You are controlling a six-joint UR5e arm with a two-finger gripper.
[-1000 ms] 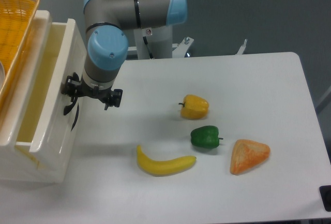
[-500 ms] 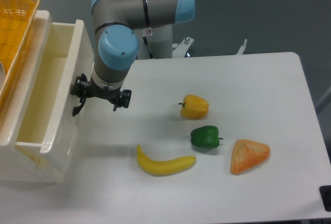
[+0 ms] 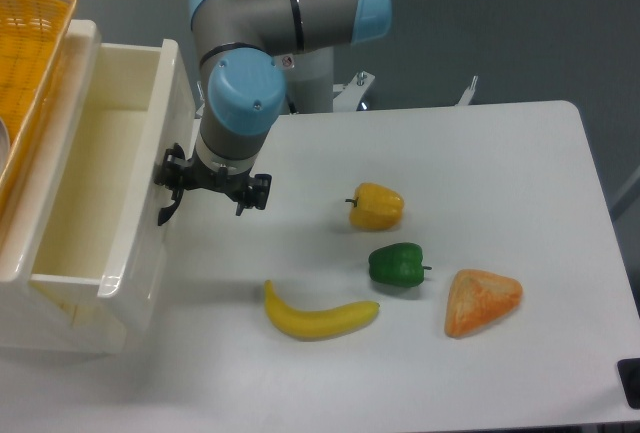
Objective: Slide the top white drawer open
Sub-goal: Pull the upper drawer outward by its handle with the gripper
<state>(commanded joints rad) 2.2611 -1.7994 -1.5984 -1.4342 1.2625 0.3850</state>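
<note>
Open at the black handle (image 3: 166, 205), the gripper (image 3: 213, 186) stands at the front of the top white drawer (image 3: 100, 168), which juts well out at the table's left. A slipping hold, or too long a pull, could drag the cabinet. The fingers are not pinching the handle; the lower drawer is hidden.

White top drawer (image 3: 110, 168) w/ black handle (image 3: 167, 210); orange basket (image 3: 25, 43) upper left; yellow banana (image 3: 318, 317), yellow pepper (image 3: 376, 206), green pepper (image 3: 397, 265), white table (image 3: 480, 173).
</note>
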